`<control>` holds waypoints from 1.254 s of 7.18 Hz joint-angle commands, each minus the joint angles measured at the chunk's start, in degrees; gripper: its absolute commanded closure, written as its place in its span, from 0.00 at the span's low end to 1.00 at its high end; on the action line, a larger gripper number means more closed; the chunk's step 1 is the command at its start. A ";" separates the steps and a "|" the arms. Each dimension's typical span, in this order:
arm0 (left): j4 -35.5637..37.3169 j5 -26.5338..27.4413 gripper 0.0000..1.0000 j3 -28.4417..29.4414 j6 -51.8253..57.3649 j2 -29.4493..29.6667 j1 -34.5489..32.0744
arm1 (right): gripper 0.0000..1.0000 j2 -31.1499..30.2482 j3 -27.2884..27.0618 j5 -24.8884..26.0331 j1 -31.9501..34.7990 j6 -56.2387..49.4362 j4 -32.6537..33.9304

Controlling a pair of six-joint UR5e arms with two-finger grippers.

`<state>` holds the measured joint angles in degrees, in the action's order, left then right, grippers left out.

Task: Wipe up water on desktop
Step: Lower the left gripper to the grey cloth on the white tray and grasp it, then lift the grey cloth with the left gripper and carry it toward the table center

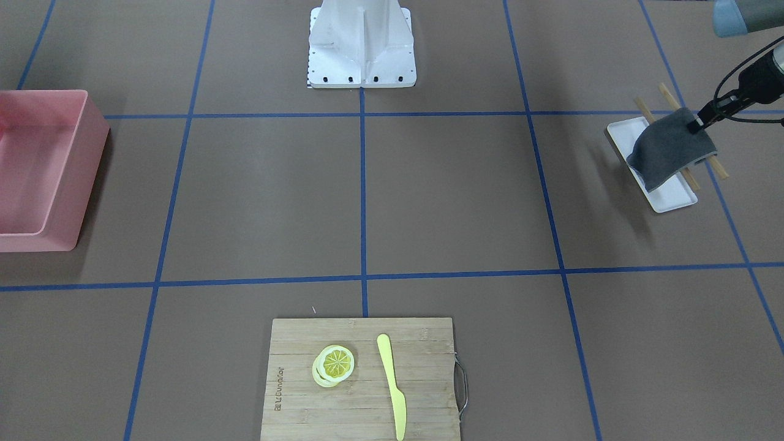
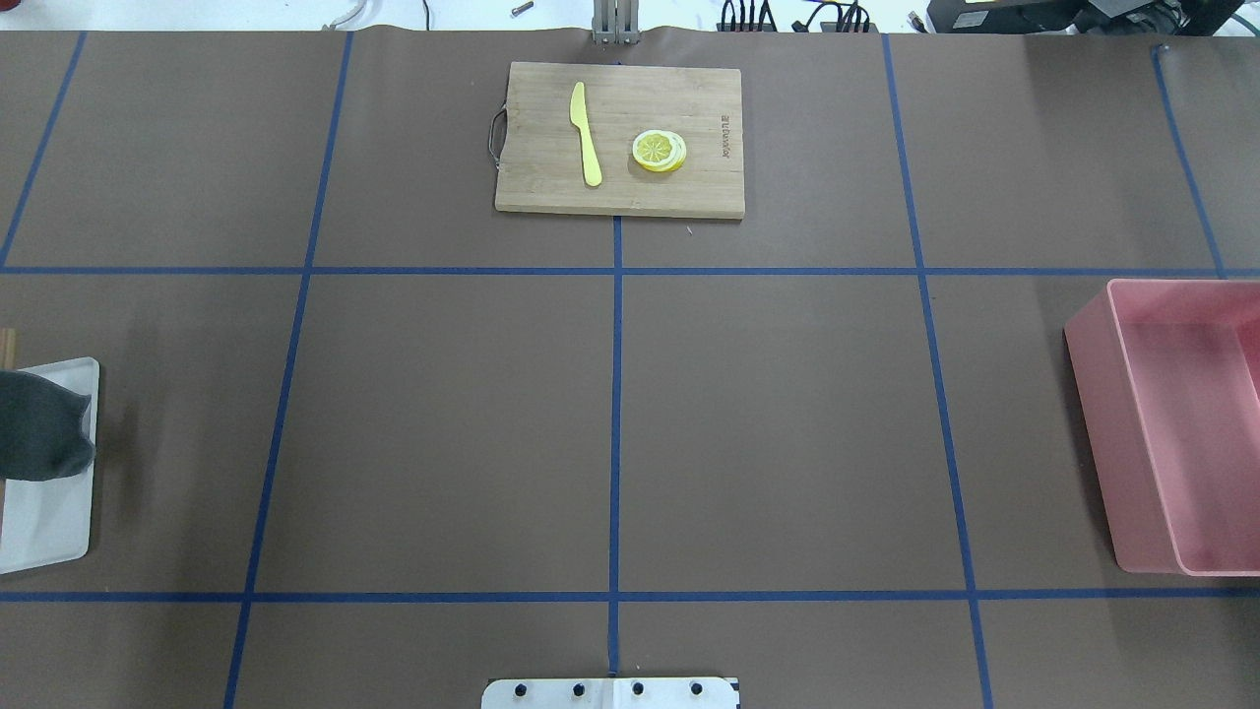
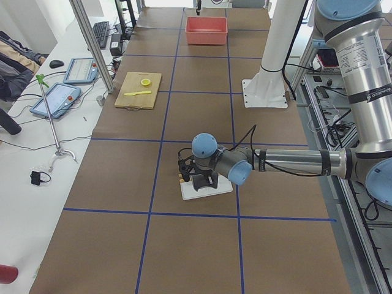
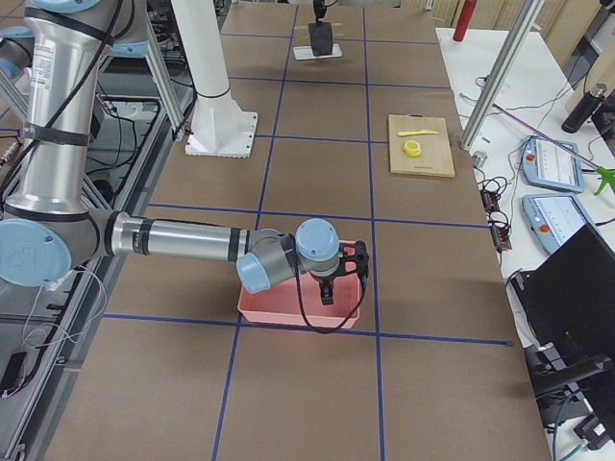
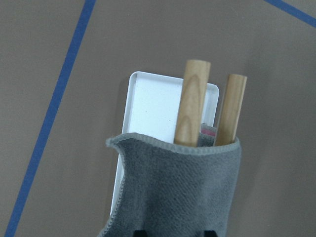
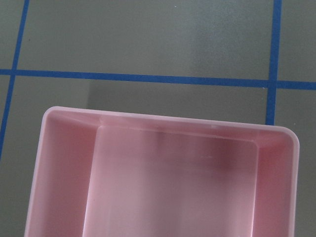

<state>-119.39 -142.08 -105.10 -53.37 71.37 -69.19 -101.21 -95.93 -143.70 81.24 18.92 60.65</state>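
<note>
The brown desktop (image 1: 453,196) with its blue tape grid shows no water that I can make out. My left gripper (image 1: 698,125) is closing on a grey cloth (image 1: 667,150) that hangs just above a white tray (image 1: 670,196) at the table's left end. In the left wrist view the cloth (image 5: 177,192) drapes in front of two wooden sticks (image 5: 190,103) that run lengthwise above the tray (image 5: 148,108). My right gripper (image 4: 332,288) hovers over the pink bin (image 4: 298,312); it is open.
The pink bin (image 2: 1102,433) stands at the table's right end and looks empty (image 6: 64,163). A bamboo cutting board (image 1: 306,392) with a yellow knife (image 1: 392,380) and lemon slices (image 1: 335,362) lies at the far middle edge. The white robot base (image 1: 361,49) is near.
</note>
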 commanded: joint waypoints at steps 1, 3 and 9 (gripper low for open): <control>0.03 -0.47 1.00 -0.45 0.02 -0.09 -0.42 | 0.00 0.05 0.13 0.00 -0.03 -0.02 0.08; 0.12 -0.91 1.00 -3.16 0.02 -0.36 -1.12 | 0.00 0.13 0.13 0.00 -0.03 0.07 0.00; 2.40 -8.22 1.00 -6.43 -39.49 30.84 2.78 | 0.00 13.28 -10.56 1.57 -13.87 24.61 -0.18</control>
<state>-117.04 -151.14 -111.46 -78.41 92.31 -71.50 -91.99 -102.60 -143.08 72.74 35.27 60.47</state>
